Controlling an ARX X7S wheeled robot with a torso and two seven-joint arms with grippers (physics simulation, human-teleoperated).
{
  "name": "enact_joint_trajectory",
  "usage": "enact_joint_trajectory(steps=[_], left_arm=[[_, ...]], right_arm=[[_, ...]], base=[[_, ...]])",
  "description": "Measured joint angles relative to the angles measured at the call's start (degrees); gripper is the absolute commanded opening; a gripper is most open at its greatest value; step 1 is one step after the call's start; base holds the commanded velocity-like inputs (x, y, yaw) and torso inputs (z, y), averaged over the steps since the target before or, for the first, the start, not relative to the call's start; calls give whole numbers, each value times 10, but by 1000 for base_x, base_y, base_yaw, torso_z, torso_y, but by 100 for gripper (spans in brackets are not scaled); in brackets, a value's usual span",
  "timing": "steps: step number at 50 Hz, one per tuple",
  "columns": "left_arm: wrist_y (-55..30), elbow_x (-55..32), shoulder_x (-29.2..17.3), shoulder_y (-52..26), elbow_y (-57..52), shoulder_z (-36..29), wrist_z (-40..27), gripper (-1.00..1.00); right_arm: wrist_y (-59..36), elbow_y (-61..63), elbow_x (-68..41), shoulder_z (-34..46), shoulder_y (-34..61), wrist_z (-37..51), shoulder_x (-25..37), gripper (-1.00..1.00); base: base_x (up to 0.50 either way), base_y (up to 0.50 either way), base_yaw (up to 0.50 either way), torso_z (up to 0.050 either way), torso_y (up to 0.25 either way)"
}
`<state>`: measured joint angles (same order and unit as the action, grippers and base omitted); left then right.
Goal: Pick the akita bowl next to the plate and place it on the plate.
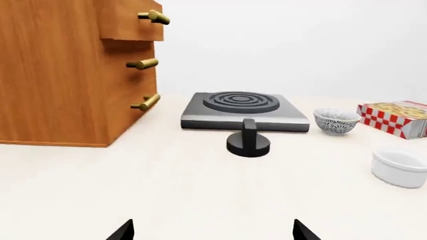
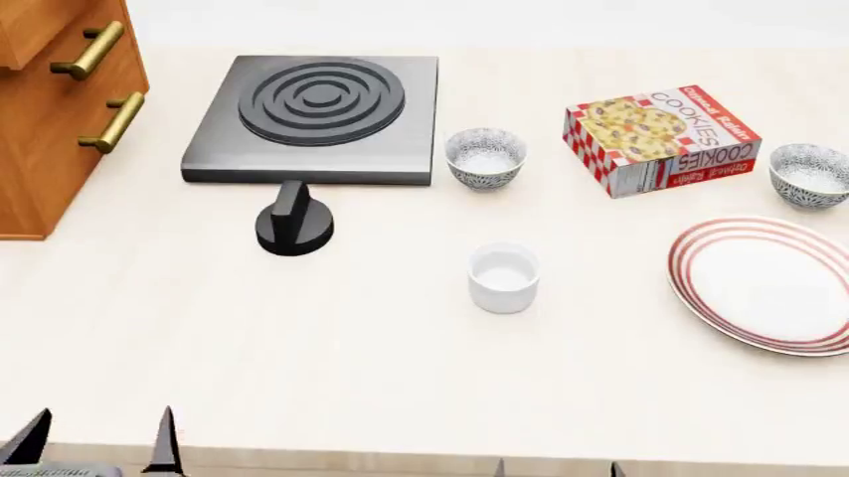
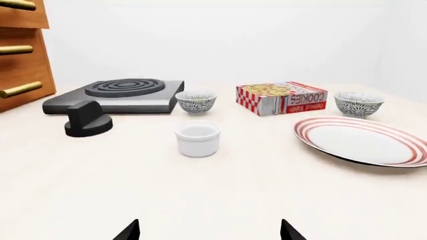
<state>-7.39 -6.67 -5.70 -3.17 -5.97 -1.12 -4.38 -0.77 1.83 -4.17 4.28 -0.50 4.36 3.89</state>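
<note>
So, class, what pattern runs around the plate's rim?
Concentric red-pink rings on the white plate, clearest in the head view.

Count on the surface [image 2: 332, 358]: 2 speckled akita bowls, one just right of the hotplate [image 2: 486, 157] and one at the right edge of the head frame above the plate [image 2: 809, 174]; 1 red-ringed plate [image 2: 769, 285]; 1 plain white cup [image 2: 504, 277]. Also 1 cookie box [image 2: 659, 137], 1 single-burner hotplate [image 2: 316, 117], 1 black knob [image 2: 294, 223], and 1 wooden drawer cabinet [image 2: 47, 109] at upper left with 3 brass handles in the left wrist view. 2 tools, only tips visible: left [image 2: 95, 437] at lower left, right [image 2: 558, 467] at bottom centre-right.
</note>
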Motion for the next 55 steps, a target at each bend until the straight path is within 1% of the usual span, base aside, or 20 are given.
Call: enact_joint_trajectory(steps=[6,14,22,30,35,43,55], left_arm=[[-17,-16,-26,-41,23,33,-8,100],[9,-15,-51,-76,99,68,-22,100],[28,-12,-63,-98,148,83,-33,100],[38,-7,-68,-107,171,89,-44,100],[42,-4,-71,-109,180,91,-50,100],[46,-2,-73,-111,188,91,-55,100],[57,2,-74,-115,202,88,-61,100]], right_arm=[[-37,51,-8,6,-1,6,8,100],[-143,167,-30,12,24,13,23,100],[-260,285,-58,8,70,23,38,100],[-333,355,-77,5,103,30,49,100],[-363,377,-89,5,119,32,52,100],[-385,391,-104,-4,134,34,54,100],[-390,388,-114,-10,139,37,58,100]], base=[[0,0,0,0,0],[0,0,0,0,0],[0,0,0,0,0],[0,0,0,0,0],[0,-148,0,0,0],[0,-500,0,0,0],[0,-500,0,0,0]])
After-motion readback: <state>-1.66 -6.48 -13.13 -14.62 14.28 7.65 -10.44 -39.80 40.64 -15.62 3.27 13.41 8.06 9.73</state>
